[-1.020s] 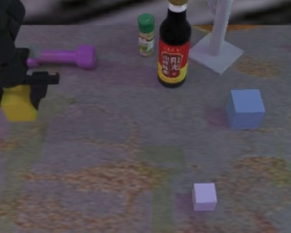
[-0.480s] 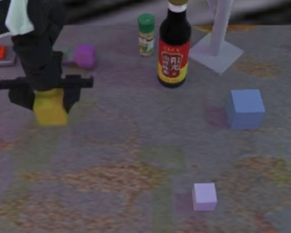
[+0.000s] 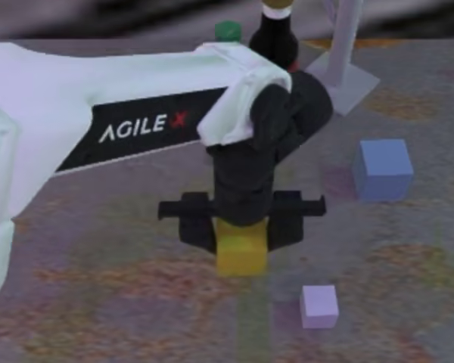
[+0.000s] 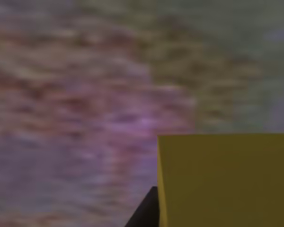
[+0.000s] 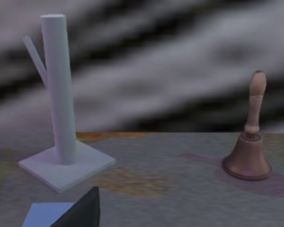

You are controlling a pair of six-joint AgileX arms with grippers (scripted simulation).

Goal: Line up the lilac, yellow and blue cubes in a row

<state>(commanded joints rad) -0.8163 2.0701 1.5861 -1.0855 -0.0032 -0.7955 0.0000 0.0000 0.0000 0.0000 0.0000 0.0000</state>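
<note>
My left gripper (image 3: pixel 242 233) is shut on the yellow cube (image 3: pixel 241 249) over the middle of the table; the cube fills a corner of the left wrist view (image 4: pixel 227 179). The small lilac cube (image 3: pixel 319 305) rests near the front edge, to the right of the yellow one and closer to the front. The large blue cube (image 3: pixel 383 169) sits at the right and shows as a corner (image 5: pixel 43 213) in the right wrist view. A dark part of my right gripper (image 5: pixel 86 211) shows beside it; that arm is outside the top view.
The left arm (image 3: pixel 136 121) spans the table from the left and hides the purple dumbbell. At the back stand a dark sauce bottle (image 3: pixel 276 34), a green-capped jar (image 3: pixel 228 31) and a white stand (image 3: pixel 340 72). A bronze bell (image 5: pixel 248 156) stands right of the stand.
My left gripper has carried the yellow cube from the far left to the table's middle, towards the lilac cube. The blue and lilac cubes have not moved.
</note>
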